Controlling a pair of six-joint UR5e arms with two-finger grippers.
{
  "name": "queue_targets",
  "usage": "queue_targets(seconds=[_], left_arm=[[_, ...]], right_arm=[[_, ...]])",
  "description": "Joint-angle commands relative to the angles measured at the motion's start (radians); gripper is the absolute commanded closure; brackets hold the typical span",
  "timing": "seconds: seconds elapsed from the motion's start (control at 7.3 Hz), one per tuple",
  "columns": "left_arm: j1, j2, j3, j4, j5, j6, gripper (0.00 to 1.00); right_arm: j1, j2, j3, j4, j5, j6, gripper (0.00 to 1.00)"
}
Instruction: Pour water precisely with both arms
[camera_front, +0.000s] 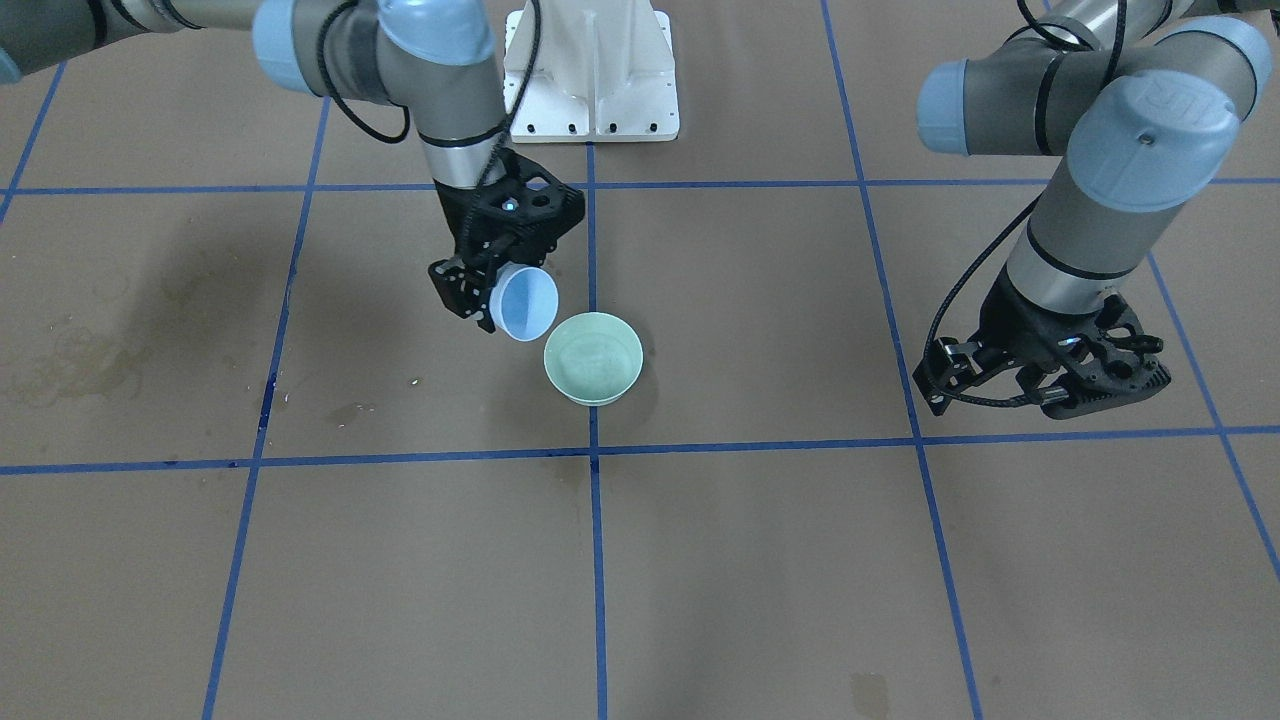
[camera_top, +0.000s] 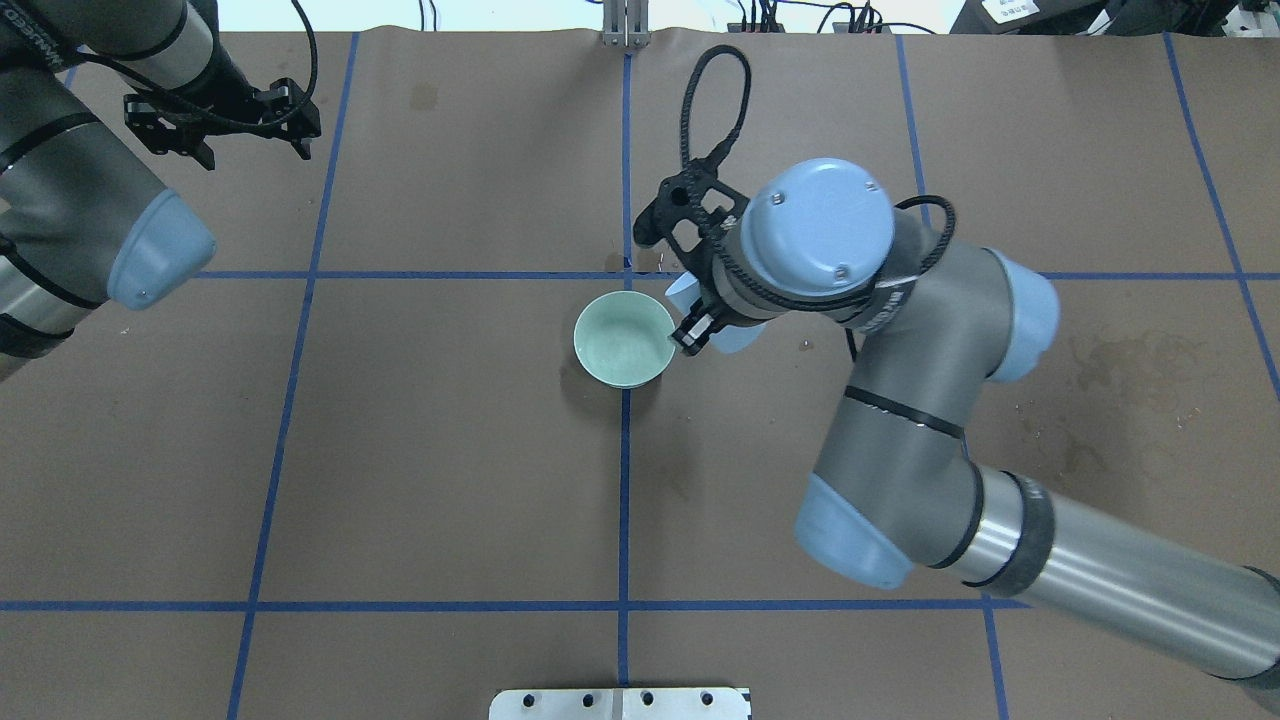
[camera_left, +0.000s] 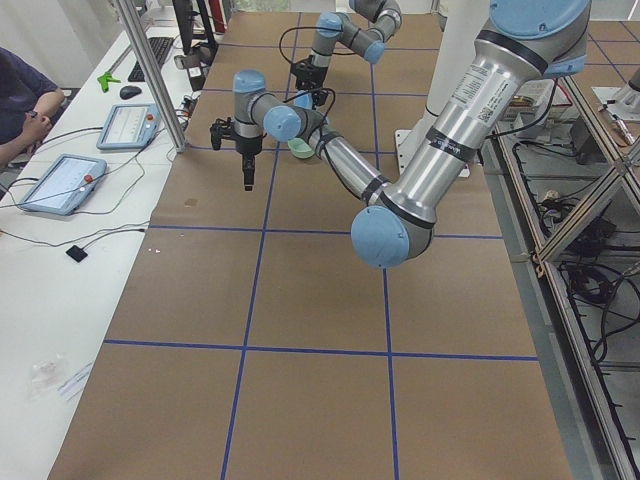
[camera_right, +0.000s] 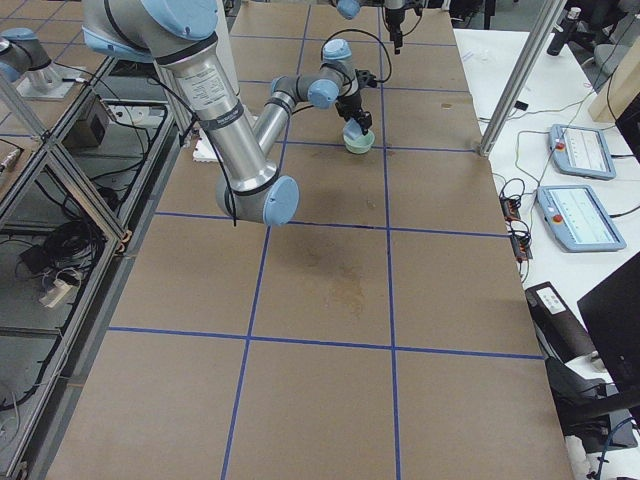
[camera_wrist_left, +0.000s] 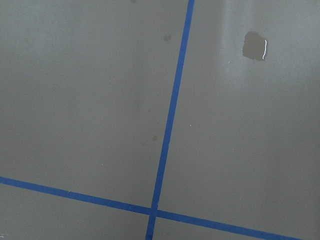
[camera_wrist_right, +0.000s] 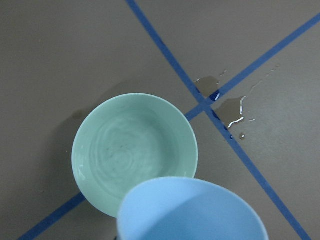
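Cup (camera_front: 527, 303) just beside bowl (camera_front: 593, 357), bowl on table (camera_front: 760, 560), left tool (camera_front: 1040, 385) well apart

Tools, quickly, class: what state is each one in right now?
Left tool: holds nothing; open.
Right tool: closed on the pale blue cup.

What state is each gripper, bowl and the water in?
Right gripper, shut on the blue bowl.
Blue bowl, lifted, tipped steeply toward the green bowl, no stream visible.
Green bowl, upright on the table, holding water.
Water, rippled in the green bowl; small puddles on the table.
Left gripper, off to the side, empty; open.
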Motion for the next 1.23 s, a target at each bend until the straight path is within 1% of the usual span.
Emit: queue_targets(seconds=[0.0, 0.14, 0.27, 0.41, 0.55, 0.69, 0.82, 0.96, 1.1], left_arm=[[-0.001, 0.002, -0.031, 0.004, -0.006, -0.005, 0.0], [-0.001, 0.002, -0.045, 0.006, -0.017, -0.026, 0.0], [0.001, 0.0, -0.056, 0.015, -0.017, -0.038, 0.0], [0.002, -0.002, -0.063, 0.027, -0.017, -0.042, 0.0], [0.002, -0.002, -0.066, 0.027, -0.017, -0.051, 0.0], [0.004, -0.002, -0.07, 0.028, -0.017, -0.071, 0.0], [0.005, -0.002, -0.07, 0.028, -0.017, -0.075, 0.0], [0.008, -0.002, -0.07, 0.028, -0.017, -0.081, 0.0], [0.008, -0.003, -0.07, 0.028, -0.017, -0.081, 0.0]], right_arm=[[0.166, -0.21, 0.149, -0.012, 0.018, 0.164, 1.0], [0.201, -0.307, 0.195, -0.011, -0.058, 0.204, 1.0], [0.205, -0.423, 0.25, -0.011, -0.186, 0.252, 1.0], [0.209, -0.528, 0.293, -0.006, -0.292, 0.343, 1.0], [0.206, -0.647, 0.315, -0.005, -0.389, 0.528, 1.0], [0.198, -0.723, 0.314, 0.023, -0.476, 0.691, 1.0], [0.178, -0.781, 0.307, 0.024, -0.544, 0.841, 1.0], [0.126, -0.805, 0.265, 0.024, -0.669, 1.008, 1.0], [0.065, -0.806, 0.21, 0.024, -0.725, 1.178, 1.0]])
